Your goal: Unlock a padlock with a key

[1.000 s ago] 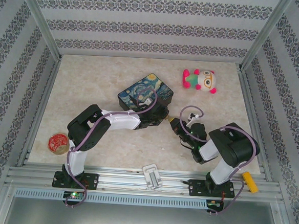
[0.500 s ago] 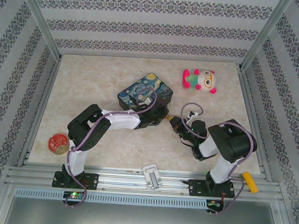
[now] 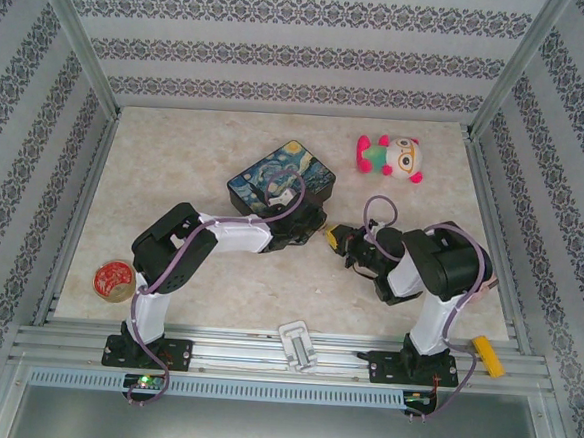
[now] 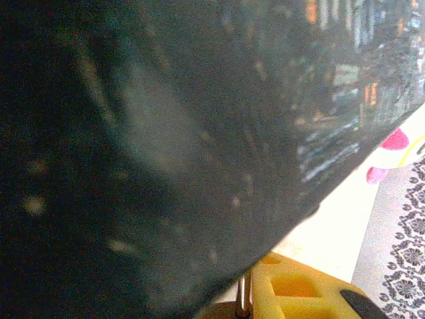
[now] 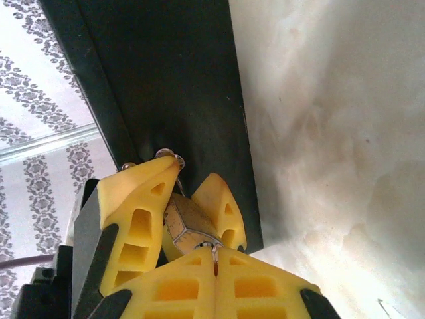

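The small brass padlock [image 5: 189, 222] is clamped between the yellow fingers [image 5: 133, 219] of my left gripper [image 3: 318, 229], which is shut on it. Its thin silvery shackle [image 5: 169, 157] pokes out past those fingertips and lies against the dark side of the painted tin [image 3: 281, 178]. My right gripper [image 5: 214, 256] is shut on the key [image 5: 214, 252], a thin sliver of metal between its pads. The key's tip meets the padlock's bottom face. From above, my right gripper [image 3: 343, 242] stands tip to tip with the left one. In the left wrist view the shackle [image 4: 244, 296] shows beside a yellow finger [image 4: 292, 289].
A pink and white plush toy [image 3: 392, 156] lies at the back right. A red round lid [image 3: 113, 280] sits at the front left. A yellow piece [image 3: 489, 356] and a white clip [image 3: 297, 345] rest on the front rail. Patterned walls close in three sides.
My right arm has folded in leftwards and its wrist has turned, bringing the key up to the padlock. The left arm has held still, and the tin has shifted slightly left.
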You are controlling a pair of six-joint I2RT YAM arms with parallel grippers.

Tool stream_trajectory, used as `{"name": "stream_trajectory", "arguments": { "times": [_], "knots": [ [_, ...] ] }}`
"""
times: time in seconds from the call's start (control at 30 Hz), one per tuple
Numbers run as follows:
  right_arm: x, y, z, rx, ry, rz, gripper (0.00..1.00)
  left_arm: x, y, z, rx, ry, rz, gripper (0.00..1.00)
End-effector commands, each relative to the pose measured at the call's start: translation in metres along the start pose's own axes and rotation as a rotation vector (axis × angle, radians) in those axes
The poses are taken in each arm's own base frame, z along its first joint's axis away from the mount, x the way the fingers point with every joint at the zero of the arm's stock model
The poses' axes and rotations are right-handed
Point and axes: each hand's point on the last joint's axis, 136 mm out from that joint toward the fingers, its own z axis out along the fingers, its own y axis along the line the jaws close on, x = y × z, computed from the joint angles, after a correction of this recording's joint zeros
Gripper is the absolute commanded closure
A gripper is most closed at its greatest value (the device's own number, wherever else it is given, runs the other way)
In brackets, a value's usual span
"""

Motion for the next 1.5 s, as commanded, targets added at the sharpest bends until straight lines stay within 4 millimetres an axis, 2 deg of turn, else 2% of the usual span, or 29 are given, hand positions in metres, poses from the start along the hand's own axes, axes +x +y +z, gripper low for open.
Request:
{"name": "stream_trajectory", "arguments": {
  "times": [0.0,0.13,0.23,0.3,0.37,0.47,0.63,0.73,0.87,1.0,1.07,1.1,1.17,1.27,1.3,1.47],
  "knots": [
    [0.002,0.017,0.01,-0.033,0.067,0.114,1.0,0.07,-0.019,-0.005,0.13,0.291,0.019,1.0],
    [-0.009,0.021,0.015,-0.04,0.069,0.216,1.0,0.08,-0.022,-0.007,0.19,0.316,0.051,1.0],
    [-0.011,0.028,0.023,-0.049,0.093,0.268,1.0,0.086,-0.025,-0.008,0.235,0.331,0.056,1.0],
    [-0.013,0.033,0.025,-0.062,0.089,0.288,1.0,0.086,-0.023,-0.009,0.25,0.33,0.057,0.93],
    [-0.016,0.035,0.026,-0.068,0.076,0.297,1.0,0.086,-0.022,-0.011,0.252,0.324,0.065,0.91],
    [-0.018,0.033,0.029,-0.067,0.065,0.312,1.0,0.084,-0.02,-0.012,0.241,0.307,0.074,0.89],
    [-0.013,0.034,0.036,-0.064,0.08,0.318,1.0,0.08,-0.02,-0.01,0.263,0.282,0.079,0.77],
    [-0.013,0.034,0.037,-0.065,0.078,0.316,1.0,0.077,-0.018,-0.009,0.287,0.258,0.076,0.73],
    [-0.014,0.034,0.037,-0.066,0.077,0.308,1.0,0.069,-0.021,-0.013,0.34,0.206,0.085,0.53],
    [-0.013,0.035,0.038,-0.067,0.079,0.302,1.0,0.061,-0.027,-0.016,0.383,0.165,0.077,0.52],
    [-0.014,0.035,0.037,-0.069,0.077,0.3,1.0,0.056,-0.024,-0.017,0.389,0.141,0.053,0.53],
    [-0.014,0.036,0.037,-0.07,0.075,0.299,1.0,0.053,-0.019,-0.017,0.381,0.128,0.039,0.5],
    [-0.015,0.037,0.037,-0.074,0.074,0.293,1.0,0.048,-0.015,-0.019,0.378,0.108,0.025,0.28],
    [-0.016,0.039,0.039,-0.079,0.071,0.288,1.0,0.041,-0.01,-0.026,0.35,0.074,0.044,0.12],
    [-0.016,0.04,0.04,-0.083,0.07,0.284,1.0,0.038,-0.007,-0.03,0.325,0.062,0.062,0.03],
    [-0.018,0.039,0.045,-0.085,0.058,0.27,1.0,0.02,-0.015,-0.063,0.24,-0.005,0.207,0.01]
  ]
}}
